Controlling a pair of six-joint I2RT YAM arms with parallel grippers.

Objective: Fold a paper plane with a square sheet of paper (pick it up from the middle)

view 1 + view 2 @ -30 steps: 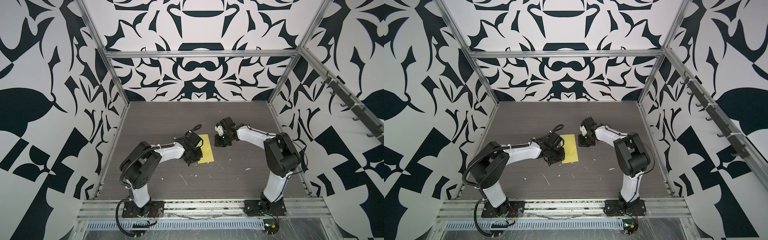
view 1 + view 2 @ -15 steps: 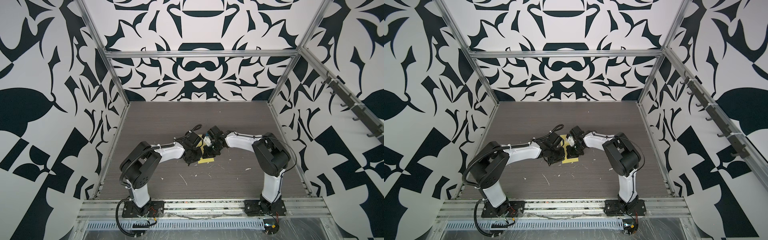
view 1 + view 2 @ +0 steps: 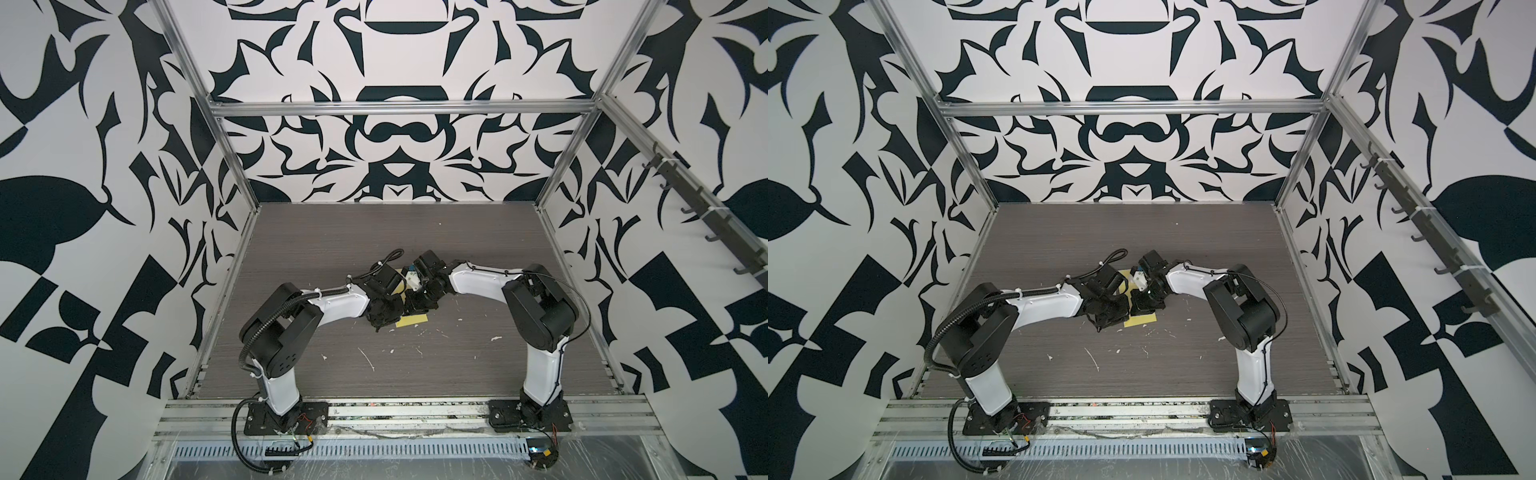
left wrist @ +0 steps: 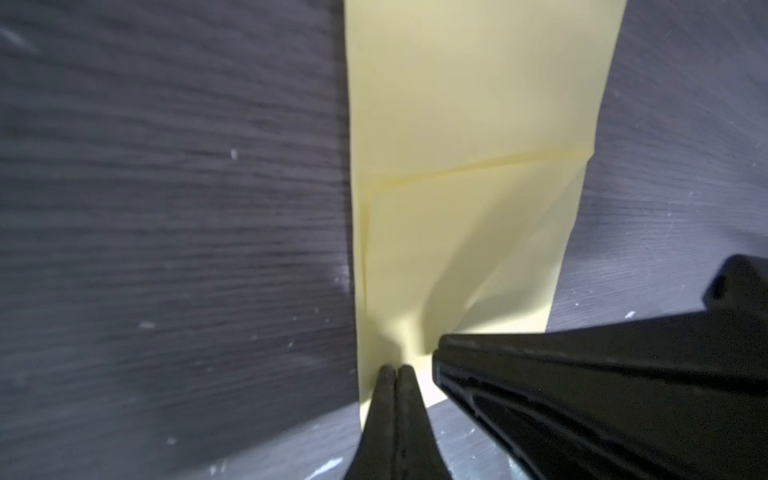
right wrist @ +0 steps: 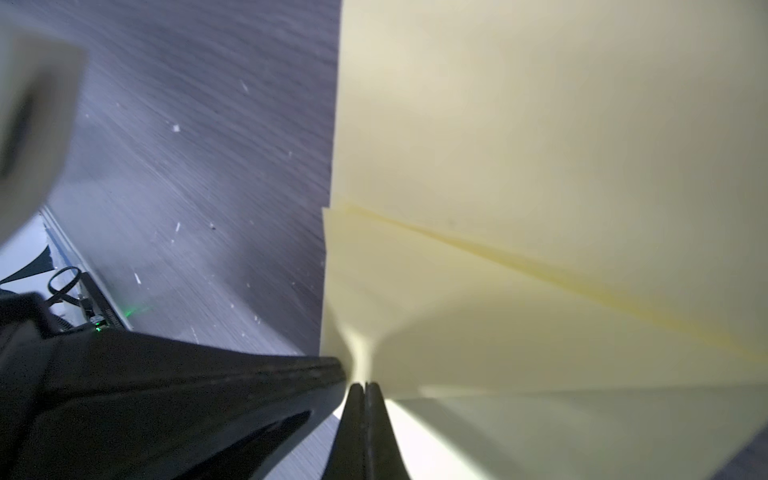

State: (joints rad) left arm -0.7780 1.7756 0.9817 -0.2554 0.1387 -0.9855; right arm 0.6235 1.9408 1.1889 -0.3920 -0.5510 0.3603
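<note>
- At the centre of the dark grey wood-grain tabletop (image 3: 374, 232), I see the square sheet of paper (image 3: 412, 321), thin and pale yellow. In both top views it is mostly hidden under the two wrists.
- Only a yellow strip of it shows at 6 o'clock of the two grippers, plus a small patch at 12 o'clock between the wrists.
- The left gripper (image 3: 385, 312) reaches in from 9 o'clock and the right gripper (image 3: 420, 305) from 3 o'clock. The two black heads sit just beside each other over the sheet.
- On my left wrist camera the left gripper's two black fingers (image 4: 382, 403) are pressed together with no gap. Their tips are down on the yellow paper near one of its long edges.
- On my right wrist camera the right gripper's fingers (image 5: 376, 415) are likewise closed tight. Their tips touch the sheet, and the paper puckers up toward them.
- I cannot tell whether either pair has a ridge of paper nipped between its tips or merely presses on it.
- Both wrist cameras show the sheet as a long band with straight edges and a sharp crease running across it.
- Each wrist camera also catches the other arm's black finger close alongside.
- At 6 o'clock of the sheet, small white flecks (image 3: 368, 359) lie scattered on the tabletop, apart from it.
</note>
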